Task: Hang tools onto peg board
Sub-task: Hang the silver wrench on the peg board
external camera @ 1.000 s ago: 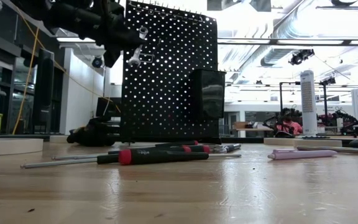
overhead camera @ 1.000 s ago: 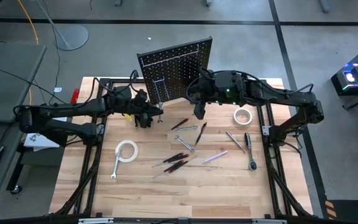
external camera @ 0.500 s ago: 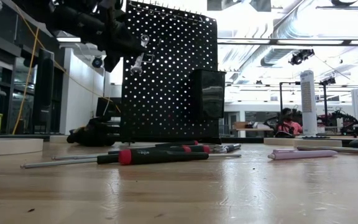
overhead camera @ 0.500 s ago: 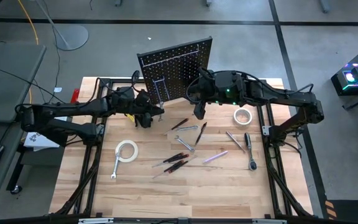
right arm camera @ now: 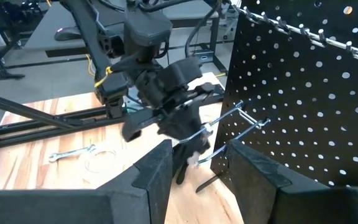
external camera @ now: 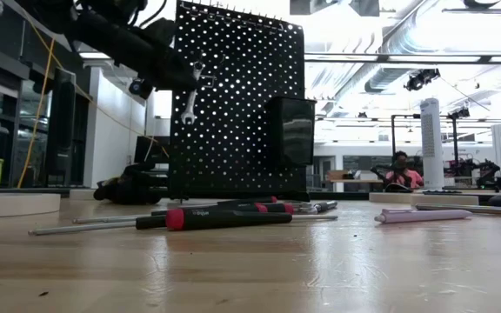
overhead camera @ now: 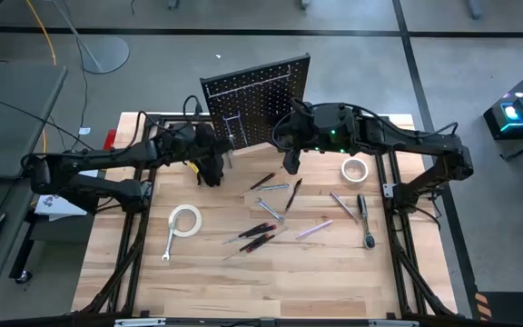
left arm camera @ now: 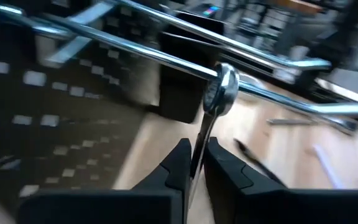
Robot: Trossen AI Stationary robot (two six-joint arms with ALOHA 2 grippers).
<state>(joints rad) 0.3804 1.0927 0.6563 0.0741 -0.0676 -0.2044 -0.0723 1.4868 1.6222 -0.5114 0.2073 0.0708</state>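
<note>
Tools [overhead camera: 271,221] lie scattered on your worktop [overhead camera: 243,282]. Behind them, your left hand [left arm camera: 194,163] pinches a silver wrench [external camera: 190,96], its ring end on a peg of the peg board [external camera: 237,104]. Your right hand [overhead camera: 291,165] hangs empty, fingers parted, just beside the board.

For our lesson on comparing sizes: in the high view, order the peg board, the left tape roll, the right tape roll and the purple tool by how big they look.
1. Peg board, largest.
2. Left tape roll.
3. Right tape roll, somewhat smaller.
4. Purple tool, slimmest; about as long as the rolls are wide.

high: straight down | low: table-level | wrists: close | all share peg board [overhead camera: 254,100]
</note>
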